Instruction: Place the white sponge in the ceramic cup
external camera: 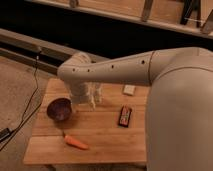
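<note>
The white sponge (129,90) lies flat on the far right part of the wooden table (100,135), free of anything. My arm reaches in from the right, bends above the table's far left and drops down there. My gripper (91,102) hangs low over the table just right of the purple bowl, well left of the sponge. The ceramic cup does not show; the arm's lower part covers the spot beside the bowl.
A dark purple bowl (59,109) sits at the left. A dark packet with orange-red marks (125,116) lies mid-right, below the sponge. An orange carrot (76,143) lies near the front left. A black cable (27,107) runs on the floor to the left.
</note>
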